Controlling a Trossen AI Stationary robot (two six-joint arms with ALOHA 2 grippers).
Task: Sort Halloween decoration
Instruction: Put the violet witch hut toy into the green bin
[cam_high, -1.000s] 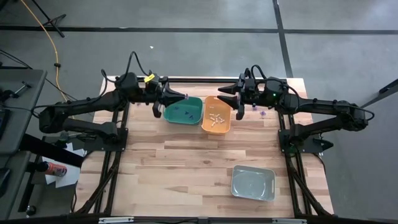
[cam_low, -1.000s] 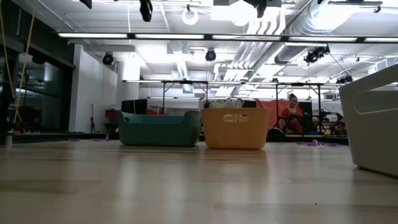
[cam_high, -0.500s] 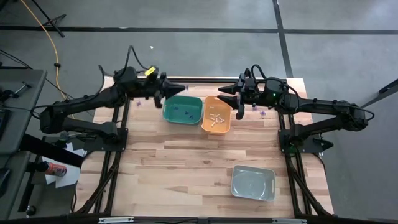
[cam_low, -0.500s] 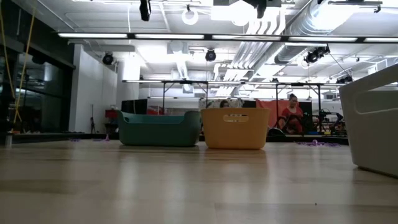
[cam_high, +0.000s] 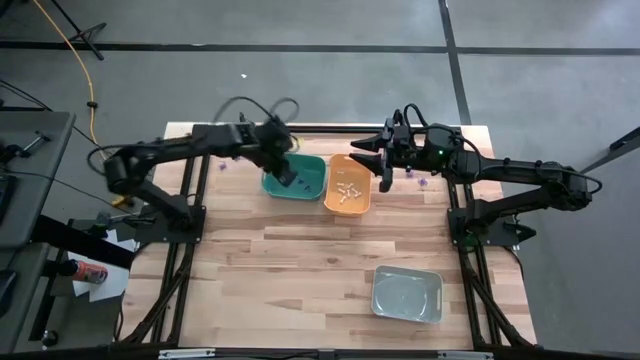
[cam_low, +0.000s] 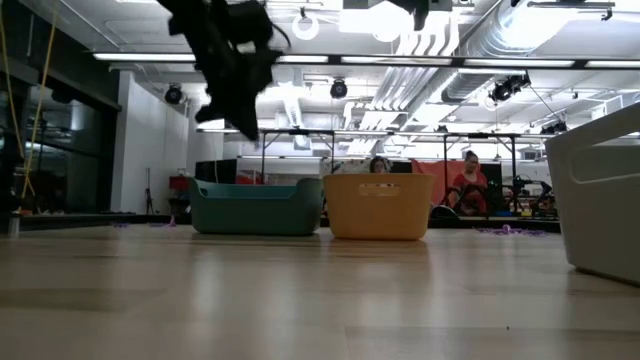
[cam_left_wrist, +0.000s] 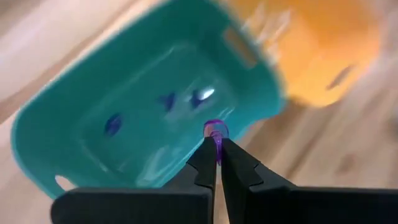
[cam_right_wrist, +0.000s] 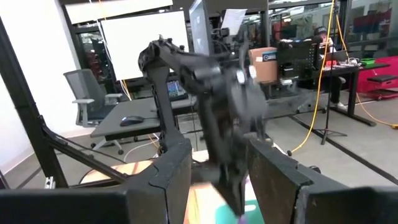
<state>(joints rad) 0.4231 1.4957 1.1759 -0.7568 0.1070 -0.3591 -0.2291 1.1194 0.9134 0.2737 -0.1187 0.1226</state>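
Note:
My left gripper hangs tipped downward over the green bin, shut on a small purple trinket. In the low view my left gripper stands well above the green bin. A few dark purple trinkets lie on the bin's floor. Beside it, the orange bin holds several cream trinkets. My right gripper waits level above the orange bin's right side, open, with nothing between its fingers. My left gripper pinches the purple trinket between its two fingertips. A small rounded loop of it sticks out past the tips. The fingers slant down from the table's left side. The trinket is held clear above the green bin's inside.
A grey bin stands near the front right of the wooden table. Loose purple trinkets lie by the right arm, and two more purple trinkets lie left of the green bin. People sit in the room beyond the table.
My left gripper has swung from pointing level at the green bin's far left corner to tipping steeply downward. It has come down and toward the table's near edge, over the bin, and has stayed shut.

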